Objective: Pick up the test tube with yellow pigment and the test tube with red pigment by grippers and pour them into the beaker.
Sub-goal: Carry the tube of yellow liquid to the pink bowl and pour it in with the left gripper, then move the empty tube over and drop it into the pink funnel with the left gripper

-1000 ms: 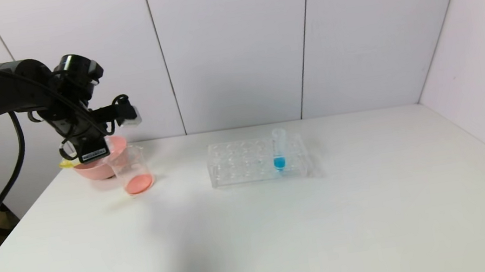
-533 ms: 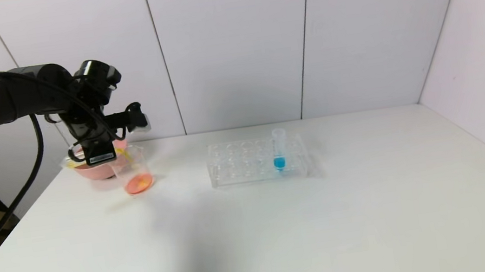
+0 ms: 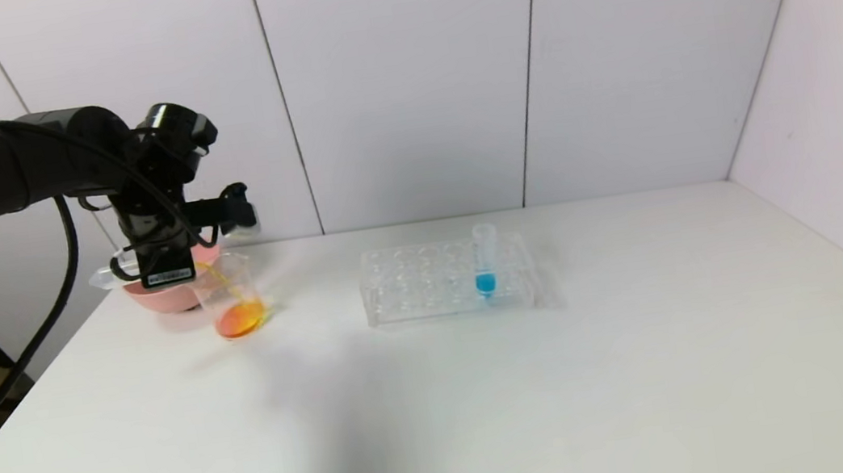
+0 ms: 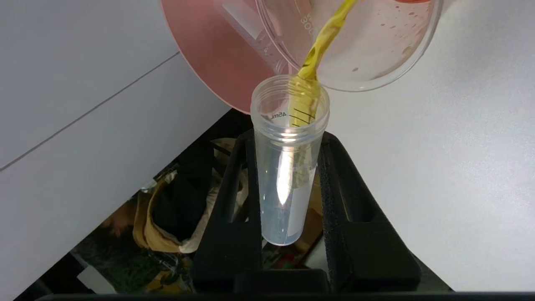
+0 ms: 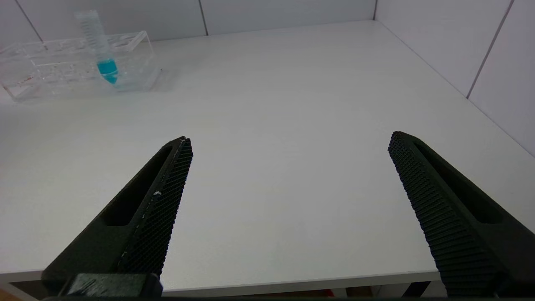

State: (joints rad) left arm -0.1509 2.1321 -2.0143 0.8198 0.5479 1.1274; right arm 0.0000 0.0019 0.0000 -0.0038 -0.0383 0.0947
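Note:
My left gripper (image 3: 163, 264) is shut on the test tube with yellow pigment (image 4: 284, 188) and holds it tipped, mouth down, over the beaker (image 3: 234, 295). A thin yellow stream (image 4: 322, 37) runs from the tube's mouth into the beaker (image 4: 376, 50). The tube's round end (image 3: 103, 277) sticks out to the left of the gripper. The beaker stands at the table's far left and holds orange liquid. The test tube with red pigment lies empty in the pink bowl. My right gripper (image 5: 289, 138) is open and empty above the table's near edge.
A pink bowl (image 3: 153, 298) stands right behind the beaker, touching or nearly touching it. A clear tube rack (image 3: 428, 288) sits mid-table with one blue-liquid tube (image 3: 484, 261) upright in it. White walls close the back and right.
My left gripper tipped the tube further. Yellow liquid now streams out, and the beaker's liquid turned from pink-red to orange.

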